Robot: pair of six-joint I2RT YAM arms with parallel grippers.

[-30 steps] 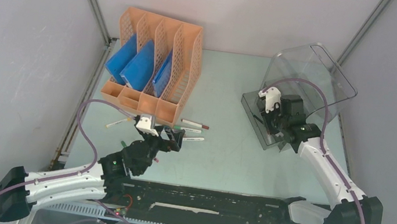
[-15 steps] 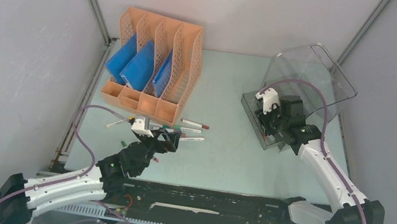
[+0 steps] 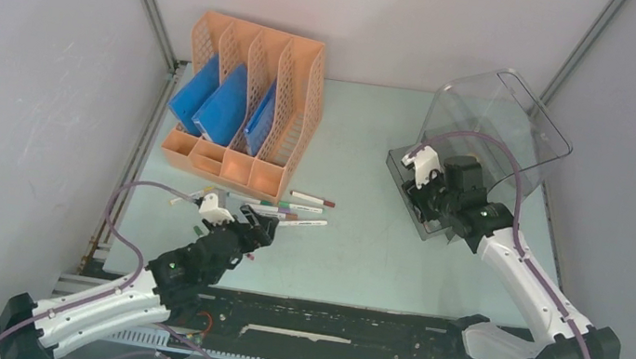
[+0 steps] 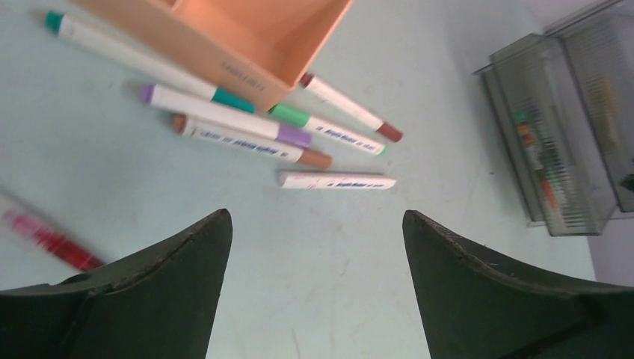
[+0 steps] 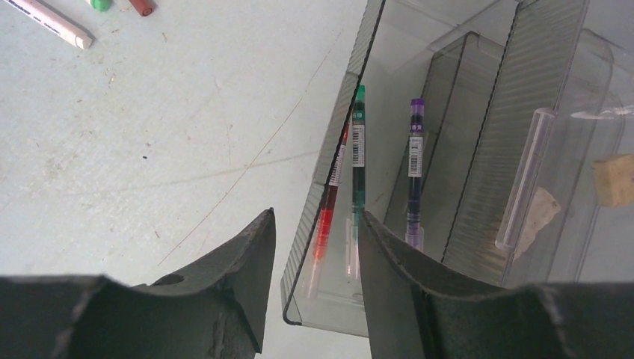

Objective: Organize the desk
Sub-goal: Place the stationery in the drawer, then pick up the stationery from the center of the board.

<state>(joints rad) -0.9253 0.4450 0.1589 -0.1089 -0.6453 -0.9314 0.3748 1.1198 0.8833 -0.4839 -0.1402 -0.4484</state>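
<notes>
The desk [image 3: 360, 251] is filling the floor of the enclosure as a pale mint, matte surface carrying faint scuffs. Grey panel walls [image 3: 31, 55] are closing in the left, far and right sides, and a black rail [image 3: 332, 318] is running along the near edge.

Far left: an orange file rack [image 3: 245, 104] is standing close to the left wall, with blue folders [image 3: 212, 104] leaning in its slots. Several markers [image 3: 296, 209] are lying loose just near of it.

Far right: a clear drawer box [image 3: 502, 112] is sitting close to the right wall. Its tray [image 5: 329, 299] is pulled out toward the middle, with three pens [image 5: 357, 149] lying inside.

A bare strip of surface is showing between the markers and the tray.

The left gripper [image 4: 314, 224] is hovering over the markers, its jaws spread wide and holding nothing. The right gripper [image 5: 318, 217] is hanging at the tray's front corner with its jaws part-way apart. The tray's side wall is running between them, and neither finger is visibly pressing on it.
</notes>
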